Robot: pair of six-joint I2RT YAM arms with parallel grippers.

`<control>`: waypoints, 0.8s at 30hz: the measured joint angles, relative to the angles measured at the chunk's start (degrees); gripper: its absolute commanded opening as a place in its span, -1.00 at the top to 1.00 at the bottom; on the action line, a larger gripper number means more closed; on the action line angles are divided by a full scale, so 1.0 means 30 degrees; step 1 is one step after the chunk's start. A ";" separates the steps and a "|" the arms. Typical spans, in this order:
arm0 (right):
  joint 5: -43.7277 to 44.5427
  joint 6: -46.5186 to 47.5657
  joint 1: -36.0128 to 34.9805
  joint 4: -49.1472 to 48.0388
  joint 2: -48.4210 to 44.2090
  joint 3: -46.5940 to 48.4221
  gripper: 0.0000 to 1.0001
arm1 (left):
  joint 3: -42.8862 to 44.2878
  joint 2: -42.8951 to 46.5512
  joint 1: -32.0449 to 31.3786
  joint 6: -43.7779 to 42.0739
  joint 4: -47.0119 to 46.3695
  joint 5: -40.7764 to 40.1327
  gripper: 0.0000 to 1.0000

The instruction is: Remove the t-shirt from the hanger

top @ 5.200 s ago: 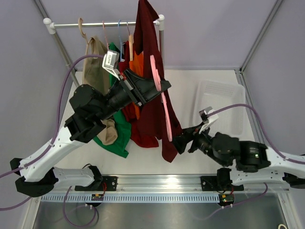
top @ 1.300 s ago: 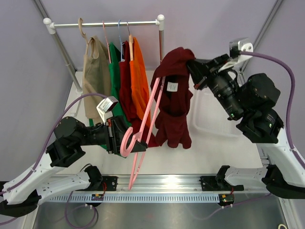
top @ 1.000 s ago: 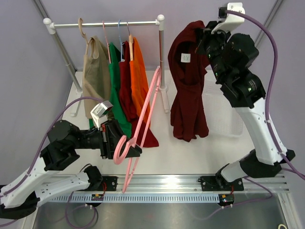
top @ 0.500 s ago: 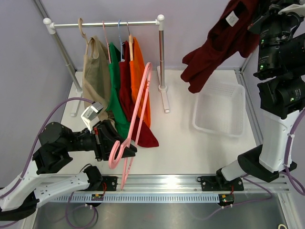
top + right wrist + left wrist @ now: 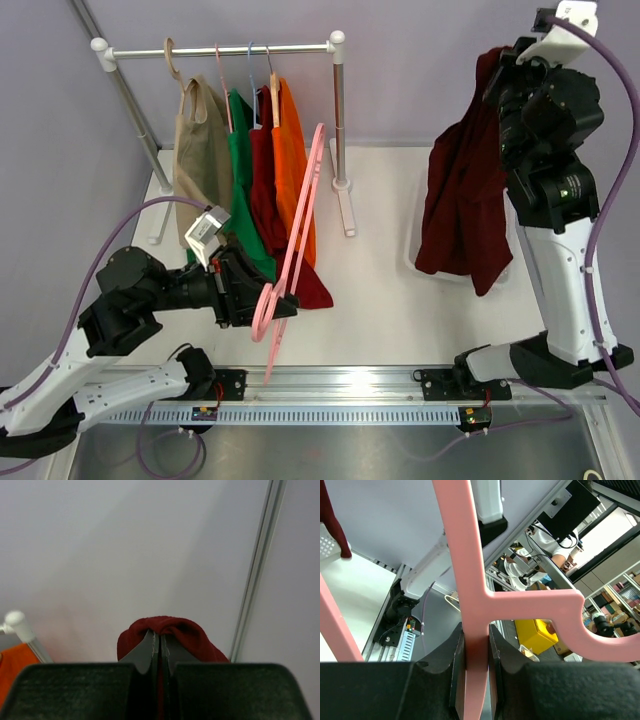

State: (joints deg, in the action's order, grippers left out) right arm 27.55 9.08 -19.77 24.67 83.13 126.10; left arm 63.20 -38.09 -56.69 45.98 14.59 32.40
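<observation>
The dark red t-shirt (image 5: pixel 465 210) hangs free of the hanger from my right gripper (image 5: pixel 497 82), raised high at the right above the white basket (image 5: pixel 417 250). In the right wrist view the gripper (image 5: pixel 160 642) is shut on a bunch of the t-shirt (image 5: pixel 172 630). The pink hanger (image 5: pixel 296 230) is bare and leans from bottom left up toward the rail's right post. My left gripper (image 5: pixel 268 305) is shut on its neck close to the hook. In the left wrist view the gripper (image 5: pixel 476 645) clamps the hanger (image 5: pixel 465 580), with the hook curving off to the right.
A white clothes rail (image 5: pixel 220 48) at the back left carries a beige (image 5: pixel 200 150), a green (image 5: pixel 238 170), a red (image 5: pixel 264 190) and an orange garment (image 5: pixel 292 170). The rail's right post (image 5: pixel 340 120) stands right behind the hanger's top. Grey walls enclose the white table (image 5: pixel 380 310).
My right arm swung the t-shirt up and right, clear of the hanger; it now hangs straight down over the basket. The left gripper with the hanger moved down and to the left.
</observation>
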 measured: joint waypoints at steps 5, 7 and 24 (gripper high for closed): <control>0.0219 -0.0153 0.0270 -0.1435 -0.2863 -0.6470 1.00 | 0.0015 -0.0255 0.0000 -0.0029 -0.0029 -0.0452 1.00; 0.0321 -0.0466 0.0663 -0.2324 -0.3774 -0.9100 1.00 | 0.0015 -0.0437 0.0000 -0.0022 -0.0058 -0.0678 1.00; 0.1151 -0.9216 0.3177 -0.3708 -0.8276 -2.5573 -0.14 | -0.0532 -0.3781 0.0000 0.1698 -0.4204 -0.2885 1.00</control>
State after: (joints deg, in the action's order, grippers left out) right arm 31.00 -18.57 -10.24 13.54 58.30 49.39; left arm 61.60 -49.43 -56.69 51.07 1.98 23.75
